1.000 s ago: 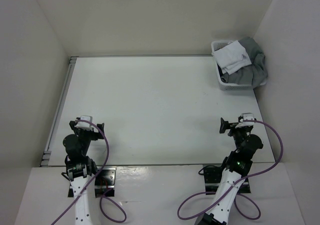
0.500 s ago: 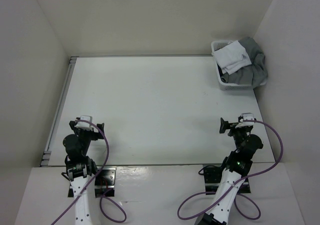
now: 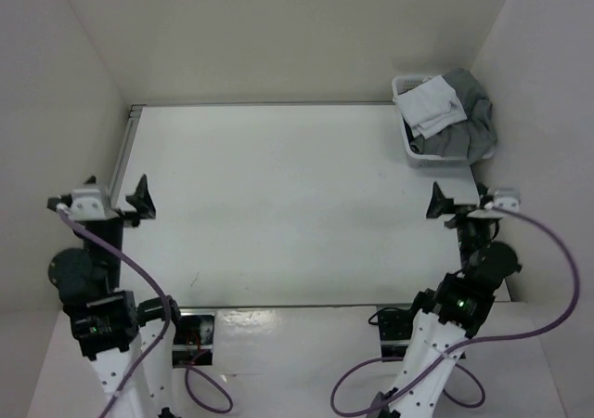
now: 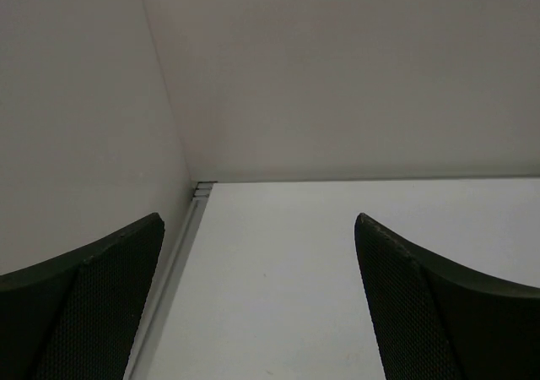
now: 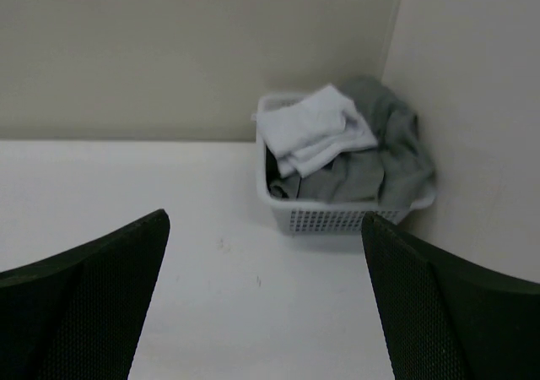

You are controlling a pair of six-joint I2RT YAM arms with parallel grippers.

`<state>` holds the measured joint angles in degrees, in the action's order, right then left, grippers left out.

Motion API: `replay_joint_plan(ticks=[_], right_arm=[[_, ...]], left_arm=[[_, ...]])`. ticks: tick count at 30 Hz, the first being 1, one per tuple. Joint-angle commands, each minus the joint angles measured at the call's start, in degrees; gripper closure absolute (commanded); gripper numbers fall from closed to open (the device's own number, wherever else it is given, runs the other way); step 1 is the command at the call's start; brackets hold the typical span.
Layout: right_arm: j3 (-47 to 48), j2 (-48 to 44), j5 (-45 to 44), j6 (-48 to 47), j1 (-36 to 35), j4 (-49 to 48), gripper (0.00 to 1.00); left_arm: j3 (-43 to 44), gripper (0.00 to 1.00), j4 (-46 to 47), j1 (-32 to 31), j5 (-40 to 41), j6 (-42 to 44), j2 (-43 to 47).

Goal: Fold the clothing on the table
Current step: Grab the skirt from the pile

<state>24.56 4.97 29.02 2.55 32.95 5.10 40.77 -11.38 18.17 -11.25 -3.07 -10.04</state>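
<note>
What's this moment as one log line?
left gripper: open, empty | right gripper: open, empty | clothing: in basket, on grey garment

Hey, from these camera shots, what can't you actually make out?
- The clothing: bunched in the basket, so its type and full shape are unclear in the top and right wrist views.
- Grey garment: lower part hidden by the basket wall and the clothing.
- Left wrist view: shows only a table corner; the basket lies outside the frame.
- Left tool, right tool: fingers cut off by the bottom edge of their wrist views.
</note>
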Motion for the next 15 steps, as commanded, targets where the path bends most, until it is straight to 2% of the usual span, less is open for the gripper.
replay_joint_plan(ticks=[1,2,3,5,6,7,8,9,10,11,14,15], right_arm=[[18.59,18.0,-2.3,-0.83,-0.17,5.73,0.02],[23.73,29.28,1.36,-5.14,-0.17,9.8,0.02],[32.66,34.18,1.39,-6.84,-0.17,13.93,0.02],[39.31,42.1,0.7,-5.02,-1.39,22.27,0.02],[45.0,48.66,1.48,-6.66,-2.35,25.28,0.02],[47.05,51.34,0.87,-8.85,-3.76,27.83,0.02],[48.29,53.37,-1.74,-8.87,-8.03,29.07,0.02],[49.61,56.52,-9.16,-8.0,-10.6,29.09,0.02],[49.62,57.77,-12.98,-7.39,-13.15,29.09,0.02],[49.62,59.09,-20.5,-6.77,-18.39,28.39,0.02],[53.65,68.13,-27.15,-6.77,-28.07,31.18,0.02],[54.62,70.85,-29.08,-6.77,-29.07,31.2,0.02]], left_arm=[[14.11,0.01,-8.89,0.02,4.47,-1.06,-15.93],[24.16,0.01,-15.63,0.02,4.48,1.55,-25.11],[28.61,0.01,-18.83,0.02,3.17,3.84,-29.12],[35.66,0.01,-26.46,0.02,-1.29,6.23,-38.5],[39.08,0.01,-27.81,0.02,-2.8,6.93,-40.47],[39.12,0.01,-28.34,0.02,-3.69,5.89,-41.8],[38.51,0.01,-27.04,0.02,-4.31,4.49,-42.51],[37.11,0.01,-25.47,0.02,-3.62,-0.22,-42.52],[34.23,0.01,-22.32,0.02,-2.83,-2.36,-41.82],[33.07,0.01,-20.98,0.02,-4.21,-3.07,-41.12],[31.74,0.01,-19.56,0.02,-8.95,-3.86,-42.25],[31.74,0.01,-19.56,0.02,-9.67,-5.18,-43.12]])
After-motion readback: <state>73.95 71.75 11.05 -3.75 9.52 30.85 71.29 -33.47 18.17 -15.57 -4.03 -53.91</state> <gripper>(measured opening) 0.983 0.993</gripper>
